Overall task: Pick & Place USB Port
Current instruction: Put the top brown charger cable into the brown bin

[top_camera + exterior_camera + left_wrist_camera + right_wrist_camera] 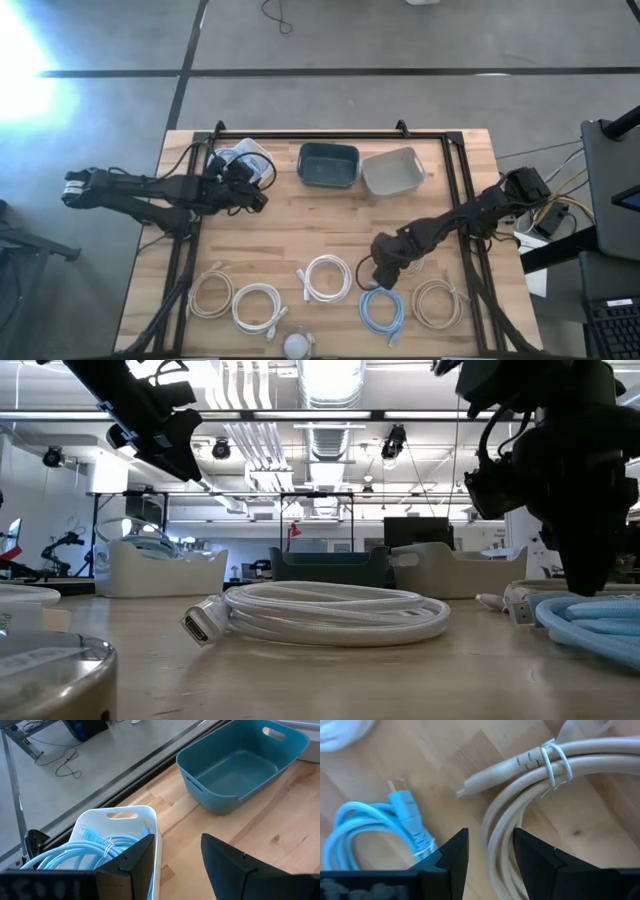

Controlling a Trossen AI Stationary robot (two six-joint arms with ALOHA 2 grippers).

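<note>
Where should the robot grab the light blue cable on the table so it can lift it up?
Best guess: grab the light blue cable across its bundled loops, coming straight down from above. It lies flat as a coil, so the strands give a thick grip, while the plug end is thin and loose. The right end effector hangs open close by.

Blue cable (365, 827) — cropped by frame edge

Light-blue coiled cable (381, 308) flat on table front, right of centre; another blue coil (80, 854) in white bin (156, 840) at rear left
</note>
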